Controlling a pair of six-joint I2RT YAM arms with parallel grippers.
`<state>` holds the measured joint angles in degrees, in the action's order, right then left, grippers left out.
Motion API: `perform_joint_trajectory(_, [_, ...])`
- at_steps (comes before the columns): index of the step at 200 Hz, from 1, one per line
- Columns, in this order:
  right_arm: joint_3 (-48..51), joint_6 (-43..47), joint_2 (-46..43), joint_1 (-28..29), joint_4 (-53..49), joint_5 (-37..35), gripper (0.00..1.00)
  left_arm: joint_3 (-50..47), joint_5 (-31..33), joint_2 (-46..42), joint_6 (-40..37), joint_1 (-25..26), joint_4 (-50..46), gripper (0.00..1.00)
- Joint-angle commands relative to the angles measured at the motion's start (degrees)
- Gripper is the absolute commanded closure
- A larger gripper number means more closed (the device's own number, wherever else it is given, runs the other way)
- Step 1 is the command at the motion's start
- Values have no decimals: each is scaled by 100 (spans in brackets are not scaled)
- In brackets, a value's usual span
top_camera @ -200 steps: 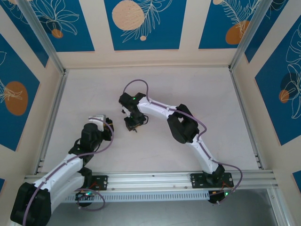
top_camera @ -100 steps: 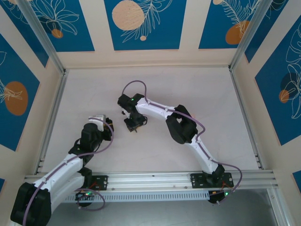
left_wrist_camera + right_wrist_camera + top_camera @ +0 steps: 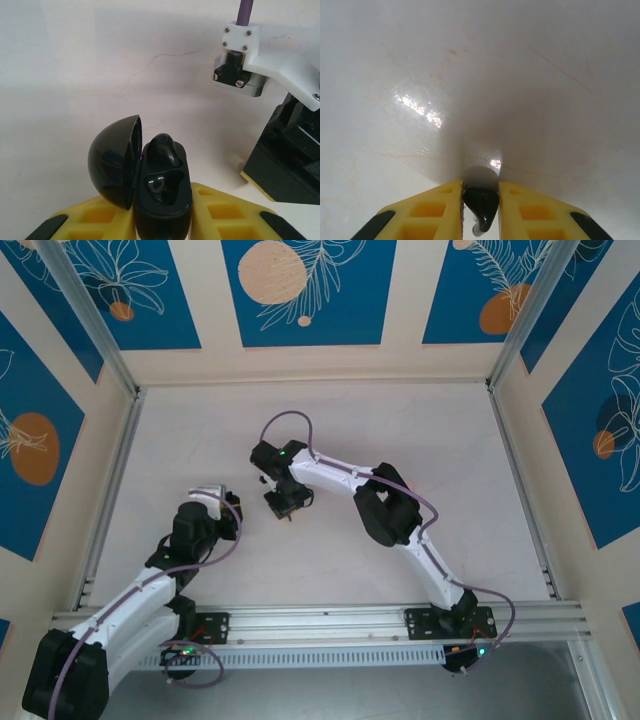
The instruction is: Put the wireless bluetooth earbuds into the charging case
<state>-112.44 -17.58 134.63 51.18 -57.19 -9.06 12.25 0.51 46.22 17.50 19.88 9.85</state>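
Observation:
My left gripper (image 3: 162,217) is shut on a black round charging case (image 3: 162,205), which stands upright between the yellow fingers (image 3: 220,212) with its lid (image 3: 114,161) swung open to the left. One black earbud (image 3: 163,149) sits in the case's far slot; the near slot (image 3: 159,186) is bare. In the top view this gripper (image 3: 213,493) is left of centre. My right gripper (image 3: 481,201) points down at the white table, its yellow pads (image 3: 442,210) pressed on both sides of a second black earbud (image 3: 481,204). It (image 3: 283,508) stands just right of the left one.
The white table (image 3: 400,440) is bare around both arms, walled by aluminium rails (image 3: 110,480) and blue patterned panels. In the left wrist view the right arm's white link (image 3: 280,60) and black gripper body (image 3: 290,160) are close at the right.
The right jaws have narrowed onto the black earbud, and that wrist has shifted slightly. The left arm and the case have not moved.

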Motion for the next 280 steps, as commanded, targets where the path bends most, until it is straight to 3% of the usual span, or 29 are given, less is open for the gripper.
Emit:
perform_joint_trajectory(1, [403, -204, -473, -17, 336, -68, 78, -41, -337, 120, -106, -89, 250, 73])
perform_joint_trajectory(72, [2537, -729, -2093, -496, 1910, 55, 78, 66, -1701, 1795, -172, 7, 2148, 74])
perform_joint_trajectory(135, [4389, -873, -3577, -953, 3237, 165, 79, 326, -2938, 3590, -249, 460, 4279, 74])
perform_joint_trajectory(207, [5560, -415, -5079, -1041, 4186, 52, 79, 287, -3940, 5081, -159, 899, 7042, 74])
perform_joint_trajectory(280, [6246, 389, -6047, -955, 5154, 843, 79, 549, -4386, 5163, -584, 1349, 7076, 74])
